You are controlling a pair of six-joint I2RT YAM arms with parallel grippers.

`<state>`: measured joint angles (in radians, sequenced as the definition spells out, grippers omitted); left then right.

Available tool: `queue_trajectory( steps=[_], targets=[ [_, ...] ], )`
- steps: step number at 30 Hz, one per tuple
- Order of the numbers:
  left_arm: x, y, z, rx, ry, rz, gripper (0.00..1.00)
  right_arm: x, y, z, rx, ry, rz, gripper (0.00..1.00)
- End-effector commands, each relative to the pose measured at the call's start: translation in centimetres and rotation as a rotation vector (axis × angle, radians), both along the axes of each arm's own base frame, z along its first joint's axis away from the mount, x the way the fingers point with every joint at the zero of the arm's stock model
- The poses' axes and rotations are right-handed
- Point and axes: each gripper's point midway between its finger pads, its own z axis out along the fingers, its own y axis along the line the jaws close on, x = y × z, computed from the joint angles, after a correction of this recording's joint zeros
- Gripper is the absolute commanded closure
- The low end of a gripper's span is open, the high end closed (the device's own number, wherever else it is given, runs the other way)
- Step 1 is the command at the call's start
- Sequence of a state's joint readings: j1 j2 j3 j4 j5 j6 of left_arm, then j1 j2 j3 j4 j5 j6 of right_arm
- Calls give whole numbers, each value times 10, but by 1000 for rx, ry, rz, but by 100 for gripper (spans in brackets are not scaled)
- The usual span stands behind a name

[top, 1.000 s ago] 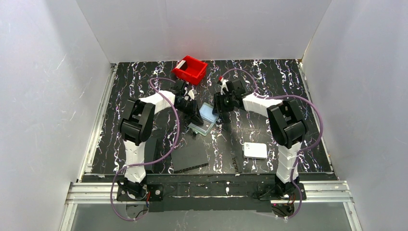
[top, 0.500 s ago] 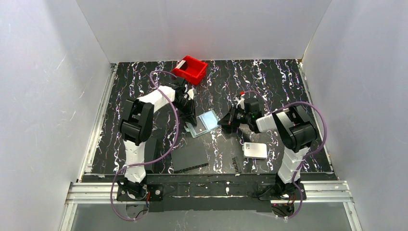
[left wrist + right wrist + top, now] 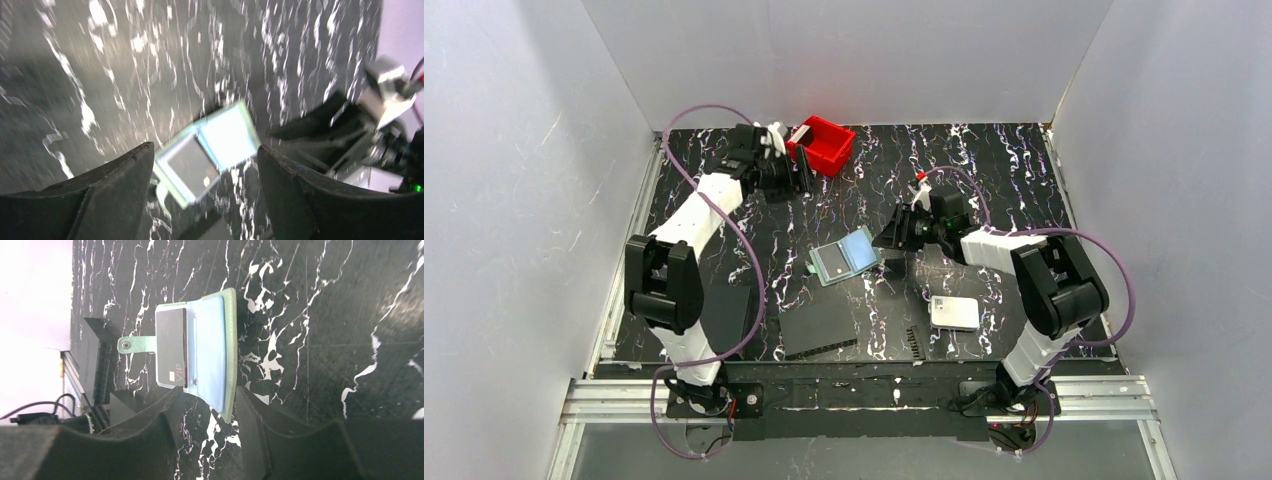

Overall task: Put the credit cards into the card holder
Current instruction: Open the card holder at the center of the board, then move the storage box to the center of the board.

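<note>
1. White walls close in a black, white-veined tabletop, and the card holder lies open flat near its middle.
2. From above, the holder's long side runs slantwise, low on the left and higher on the right. A dark card sits in one of its pockets.
3. The right end effector is just beside the holder's right edge. On its own camera the fingers stand apart, with a corner of the holder between them, and they do not look clamped on it.
4. The left end effector hovers well away from the holder, up beside the red bin. Its fingers are spread wide with nothing between them.
5. A white card rests at the bin's left edge.
6. My guess is the left arm, being nearer, fetches that card while the right steadies the holder.
</note>
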<state>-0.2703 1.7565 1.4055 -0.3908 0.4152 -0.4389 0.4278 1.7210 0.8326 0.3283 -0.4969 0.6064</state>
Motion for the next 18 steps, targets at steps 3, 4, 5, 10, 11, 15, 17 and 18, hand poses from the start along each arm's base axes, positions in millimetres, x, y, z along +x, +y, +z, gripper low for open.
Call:
queue_trajectory(
  steps=[3,4,5,10,11,15,17,18],
  targets=[
    [86,26,39,119,-205,110,21,9,-6,25,-90,-105,46,41],
    [97,29,41,126,-207,121,21,10,-6,28,-89,-111,45,39],
    [109,30,45,126,-217,134,21,12,-5,30,-84,-114,39,37],
    [142,33,59,-7,-187,227,21,48,6,43,-48,-82,-71,19],
    [145,31,60,-44,-180,236,21,60,10,44,-37,-68,-110,17],
    [140,34,54,-98,-108,255,21,111,18,42,-55,-37,-290,12],
    [131,38,51,-91,-81,264,21,134,24,44,-68,-65,-358,9],
    [124,38,50,-90,-70,260,21,146,28,46,-74,-77,-392,8]
  ],
)
